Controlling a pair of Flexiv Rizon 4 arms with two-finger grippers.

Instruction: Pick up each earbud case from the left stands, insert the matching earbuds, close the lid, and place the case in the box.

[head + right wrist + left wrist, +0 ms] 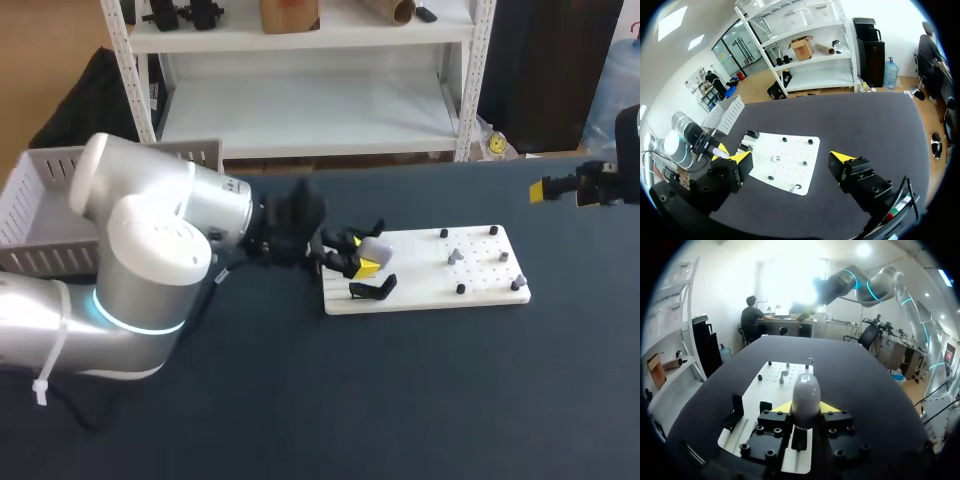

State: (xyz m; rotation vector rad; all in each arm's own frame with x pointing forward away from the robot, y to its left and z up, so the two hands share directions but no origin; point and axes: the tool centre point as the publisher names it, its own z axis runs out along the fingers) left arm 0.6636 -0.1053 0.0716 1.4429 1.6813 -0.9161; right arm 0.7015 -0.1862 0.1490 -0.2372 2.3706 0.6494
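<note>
Dark table point(420, 400); left gripper point(364, 264) clamped on earbud case point(806, 392) at stand plate's point(480, 290) 9 o'clock; right gripper point(790, 160) apart, at 2 o'clock; pick-up step; next, probably lift clear.

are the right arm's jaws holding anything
No, the right gripper has its jaws wide apart, with only the white board and table beyond them.

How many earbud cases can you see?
1. The case is squeezed in the left claw, above the left end of the white board. More cases could be hidden behind the arm.
</note>
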